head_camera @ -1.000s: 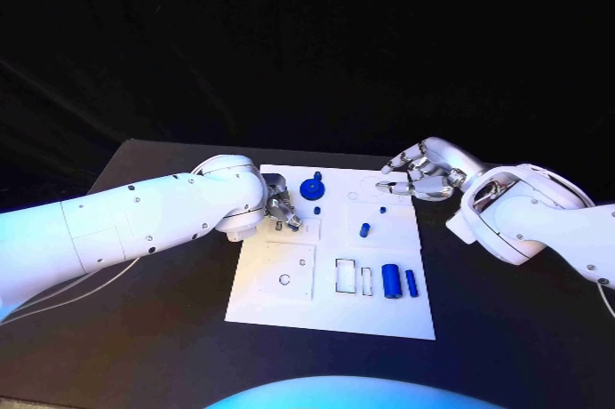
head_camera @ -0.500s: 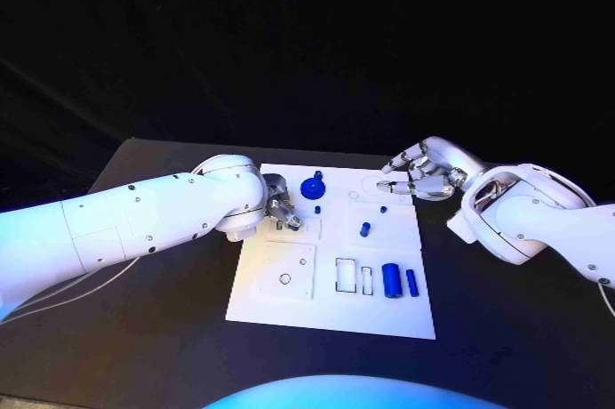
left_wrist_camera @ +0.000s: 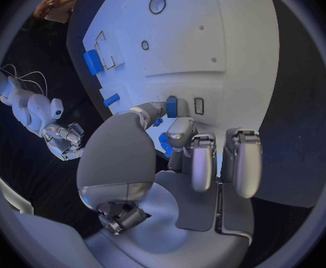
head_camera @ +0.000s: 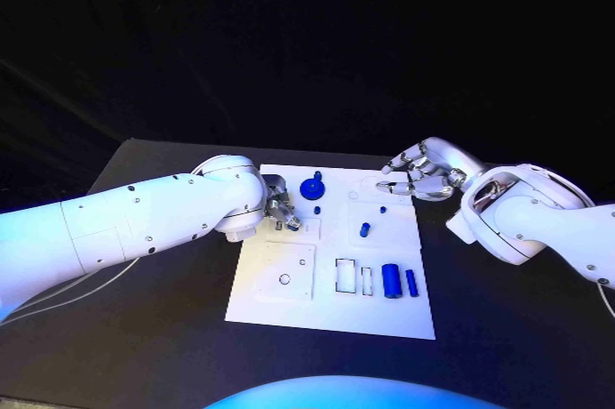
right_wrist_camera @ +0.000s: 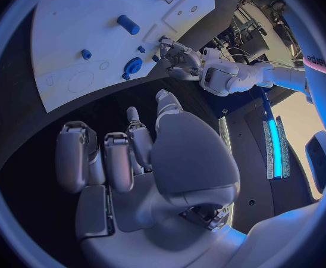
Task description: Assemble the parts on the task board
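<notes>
black table (head_camera: 154, 338) bears white task board (head_camera: 289, 304), blue parts (head_camera: 392, 281).

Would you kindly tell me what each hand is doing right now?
Left hand: pinches a small blue part at the board.
Right hand: open, holds nothing.

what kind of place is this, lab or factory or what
Most likely a robotics lab or demo stand, though little of the room shows. A black table carries a white task board with small blue parts, and a left hand and right hand work over it against dark surroundings.
</notes>
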